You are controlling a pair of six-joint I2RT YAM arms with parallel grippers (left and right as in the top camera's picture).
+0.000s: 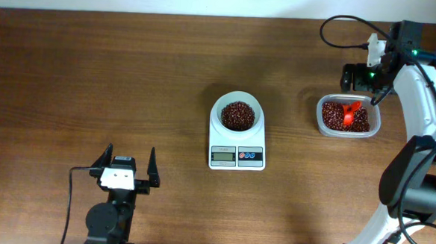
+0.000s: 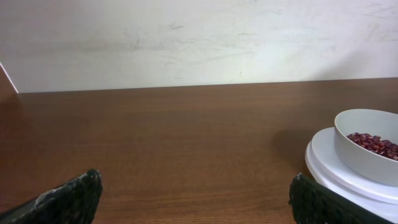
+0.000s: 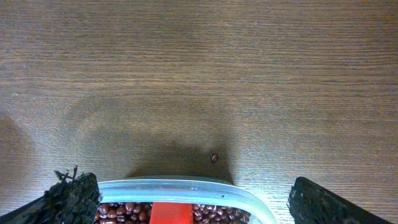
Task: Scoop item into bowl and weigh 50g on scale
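Hovering over the far edge of the clear plastic tub (image 1: pixel 374 133), my right gripper (image 3: pixel 200 196) is spread wide with nothing between its fingers. The red scoop (image 1: pixel 349 114) lies below it, half sunk in the red-brown beans (image 1: pixel 332 119) that fill the tub. One stray bean (image 3: pixel 214 158) sits on the wooden table (image 1: pixel 131 72) just beyond the rim. Further out, at the middle of the table, the white bowl (image 1: pixel 220 106) stands on the digital kitchen scale (image 1: pixel 238 142) with a maroon heap of beans inside. The display (image 1: pixel 222 156) is too small for me to read. My left gripper (image 1: pixel 130 162) rests with fingers parted near the table's front edge, well apart from the scale. I judge that the main risk is the scoop: closing on it while it is buried could shove beans over the low tub wall. The other risk is overshooting fifty grams, since a full scoop tipped in at once cannot easily be taken back. Nudging the bowl would also upset the reading.
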